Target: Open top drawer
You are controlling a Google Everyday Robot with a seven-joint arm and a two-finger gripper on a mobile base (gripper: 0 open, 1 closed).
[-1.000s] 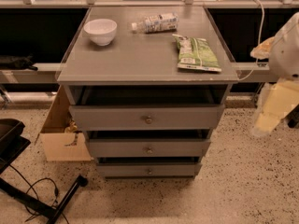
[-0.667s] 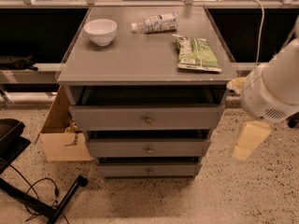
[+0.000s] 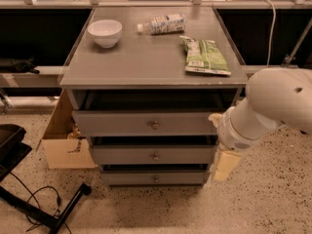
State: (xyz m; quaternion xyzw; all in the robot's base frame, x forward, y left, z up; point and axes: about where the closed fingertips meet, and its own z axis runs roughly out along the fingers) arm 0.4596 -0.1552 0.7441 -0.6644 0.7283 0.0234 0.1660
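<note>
The top drawer (image 3: 122, 123) is the widest grey front of three in a grey cabinet, with a small round metal knob (image 3: 155, 126) at its centre. A dark gap shows above its front. My gripper (image 3: 222, 164) is cream-coloured and hangs below the white arm (image 3: 273, 106), at the cabinet's lower right corner, beside the middle and bottom drawers. It is right of and below the top drawer's knob and does not touch it.
On the cabinet top (image 3: 146, 62) lie a white bowl (image 3: 105, 32), a plastic bottle on its side (image 3: 163, 23) and a green snack bag (image 3: 204, 56). A cardboard box (image 3: 61, 140) stands left of the cabinet. A black stand base and cables (image 3: 34, 204) lie at the lower left.
The arm has swung in from the right edge toward the cabinet and lower; the gripper now hangs in front of the cabinet's right edge. The drawers have not moved.
</note>
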